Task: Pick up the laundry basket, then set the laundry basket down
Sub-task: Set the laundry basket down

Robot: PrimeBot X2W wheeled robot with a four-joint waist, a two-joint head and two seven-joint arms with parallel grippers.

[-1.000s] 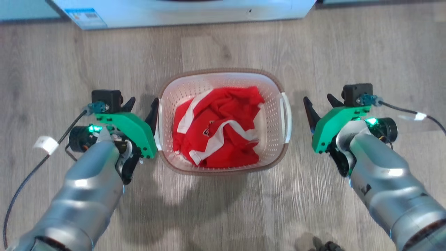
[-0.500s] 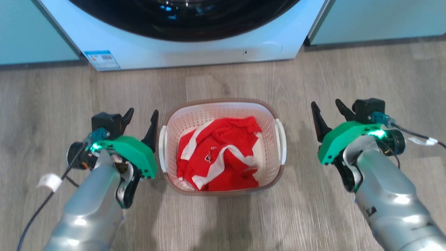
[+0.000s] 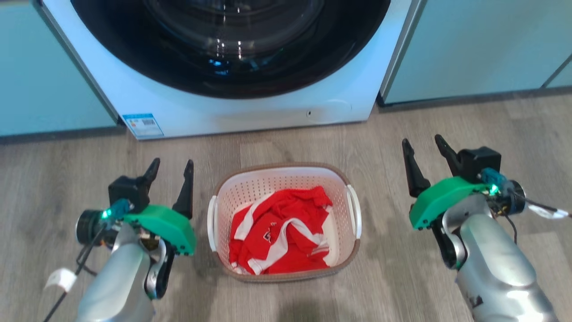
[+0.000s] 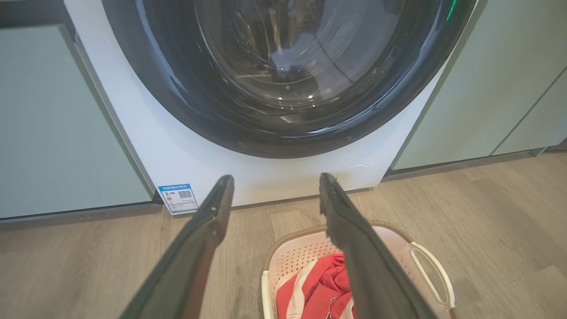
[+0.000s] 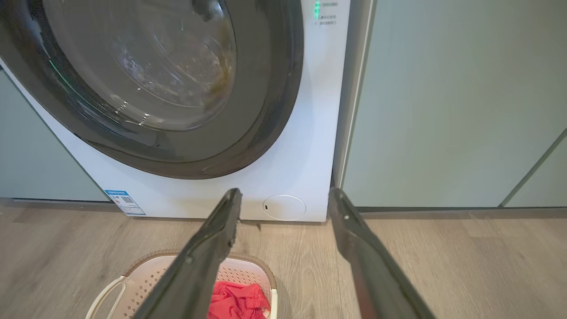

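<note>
a: where does the laundry basket [image 3: 277, 185] stand?

b: on the wooden floor [image 3: 402, 277], in front of the washing machine [image 3: 250, 112] and between the two arms. a red garment [image 3: 277, 232] with white trim lies crumpled inside it.

a: and the tools?

b: the left tool [image 3: 173, 162] has its two dark fingers spread wide with nothing between them. the right tool [image 3: 422, 139] is the same, wide apart and empty. neither touches the basket.

a: which way does the basket lie from each?

b: inward from both. it is to the right of the left tool and to the left of the right tool. both wrist views look down on it near their bottom edge, so the tools seem to hang above rim level with their fingers pointing toward the washer.

a: its long axis?

b: it appears to run side to side, from one arm toward the other, with the left handle [image 3: 210, 221] and the right handle [image 3: 356, 210] at its two ends, each facing its own arm.

a: which arm is nearer?

b: the left one. its inner finger is just beside the left handle, while the right tool stands well apart from the right handle. a lift would probably need both tools to drop and come inward, the right one farther.
</note>
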